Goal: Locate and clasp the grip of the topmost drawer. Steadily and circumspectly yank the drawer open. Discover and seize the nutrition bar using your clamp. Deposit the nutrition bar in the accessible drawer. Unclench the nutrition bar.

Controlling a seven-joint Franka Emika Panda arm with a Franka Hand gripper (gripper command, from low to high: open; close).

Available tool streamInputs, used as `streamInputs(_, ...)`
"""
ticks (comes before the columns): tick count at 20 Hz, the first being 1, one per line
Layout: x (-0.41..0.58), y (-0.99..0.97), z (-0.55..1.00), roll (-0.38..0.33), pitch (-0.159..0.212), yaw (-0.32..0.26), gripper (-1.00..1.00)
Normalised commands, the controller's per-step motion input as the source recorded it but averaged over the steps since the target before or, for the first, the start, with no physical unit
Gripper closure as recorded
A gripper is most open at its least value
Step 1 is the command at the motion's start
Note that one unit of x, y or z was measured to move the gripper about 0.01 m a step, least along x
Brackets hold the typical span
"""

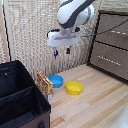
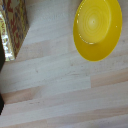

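Pincer [image 1: 62, 51] hangs spread and empty above the yellow bowl [image 1: 74, 88], so if I drop now I'd probably miss the nutrition bar [image 1: 45, 84].

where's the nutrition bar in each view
Exterior view: the nutrition bar stands on the wooden floor at lower centre-left, between the black case and the blue bowl.
Wrist view: only part of it shows, at the picture's edge.
Shared landmark: the yellow bowl.

Orange-yellow nutrition bar [image 1: 45, 84] with red print, yellow bowl [image 1: 74, 88], blue bowl [image 1: 56, 81]
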Motion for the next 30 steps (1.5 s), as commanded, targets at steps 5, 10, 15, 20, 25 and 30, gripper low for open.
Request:
streamInputs(5,0.070,-0.12,0.44,-0.104,-0.003,0.118,-1.00)
streamInputs(10,0.000,-0.22,0.33,-0.172,-0.051,0.165,-1.00)
streamInputs(15,0.000,-0.26,0.24,-0.189,-0.071,0.162,-1.00)
streamInputs(20,0.000,-0.24,0.10,-0.239,-0.055,0.149,-1.00)
streamInputs(25,0.077,-0.06,0.14,-0.321,0.002,0.095,-1.00)
streamInputs(30,0.122,0.00,0.18,-0.335,0.057,0.037,-1.00)
